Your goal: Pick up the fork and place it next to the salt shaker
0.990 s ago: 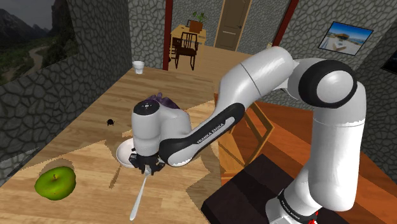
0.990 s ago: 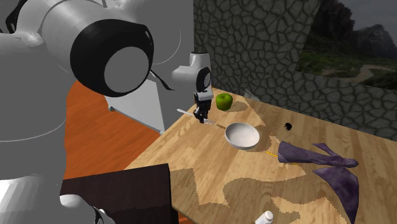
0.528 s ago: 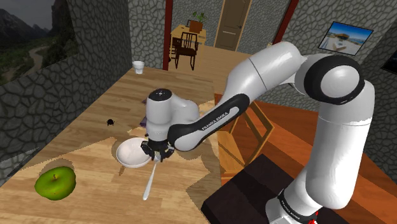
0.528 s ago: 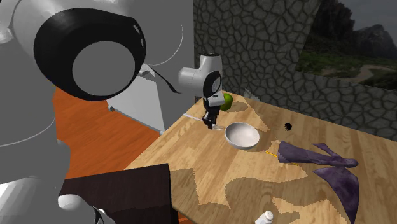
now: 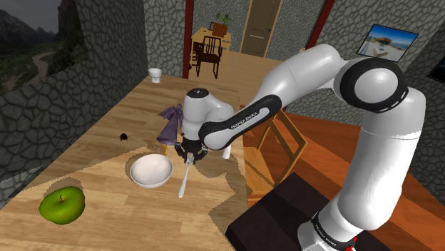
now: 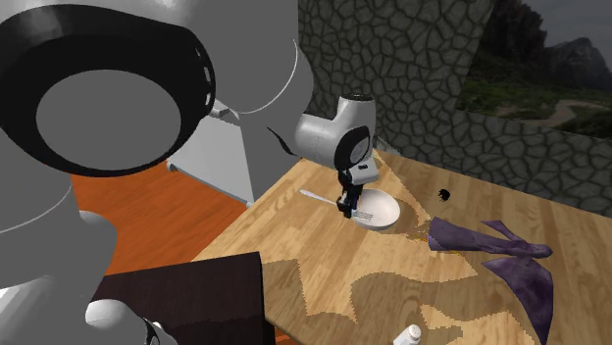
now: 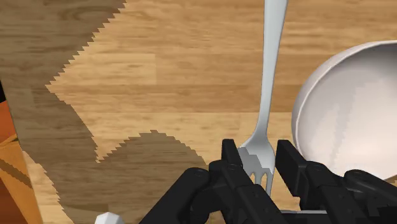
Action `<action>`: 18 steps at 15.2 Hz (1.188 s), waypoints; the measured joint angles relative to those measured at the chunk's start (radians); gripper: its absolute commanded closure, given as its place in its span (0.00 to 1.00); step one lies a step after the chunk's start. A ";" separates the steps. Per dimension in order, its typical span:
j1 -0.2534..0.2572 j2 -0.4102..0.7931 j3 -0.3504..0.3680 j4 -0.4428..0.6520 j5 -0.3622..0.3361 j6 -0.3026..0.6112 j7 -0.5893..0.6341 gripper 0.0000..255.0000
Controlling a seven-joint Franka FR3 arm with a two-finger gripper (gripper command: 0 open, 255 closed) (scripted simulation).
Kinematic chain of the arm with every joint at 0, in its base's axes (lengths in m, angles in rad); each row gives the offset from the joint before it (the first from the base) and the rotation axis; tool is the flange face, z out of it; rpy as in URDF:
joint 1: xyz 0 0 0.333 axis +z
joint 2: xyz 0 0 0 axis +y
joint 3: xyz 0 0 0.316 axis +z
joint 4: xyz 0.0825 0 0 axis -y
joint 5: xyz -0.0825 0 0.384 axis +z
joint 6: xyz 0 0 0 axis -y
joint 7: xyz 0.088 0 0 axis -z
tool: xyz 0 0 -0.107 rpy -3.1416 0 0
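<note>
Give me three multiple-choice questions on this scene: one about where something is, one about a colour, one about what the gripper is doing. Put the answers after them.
1. In the shoulder view, on which side of the fork is the bowl?
A. its left
B. its right
C. directly under it

2. What colour is the apple?
A. red
B. green
C. yellow

3. What state is the gripper in?
A. open
B. shut on nothing
C. shut on the fork

Answers:
1 A, the bowl sits to the shoulder view's left of the fork.
2 B, its skin is plainly green.
3 C, in the wrist view both fingers clasp the fork's pronged end.
</note>
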 measured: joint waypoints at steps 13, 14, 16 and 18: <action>-0.205 0.071 -0.078 0.098 0.015 -0.003 -0.308 1.00; -0.217 0.079 -0.081 0.123 0.020 -0.018 -0.331 1.00; -0.241 0.100 -0.091 0.159 0.021 -0.030 -0.372 1.00; -0.263 0.128 -0.103 0.203 0.021 -0.044 -0.415 1.00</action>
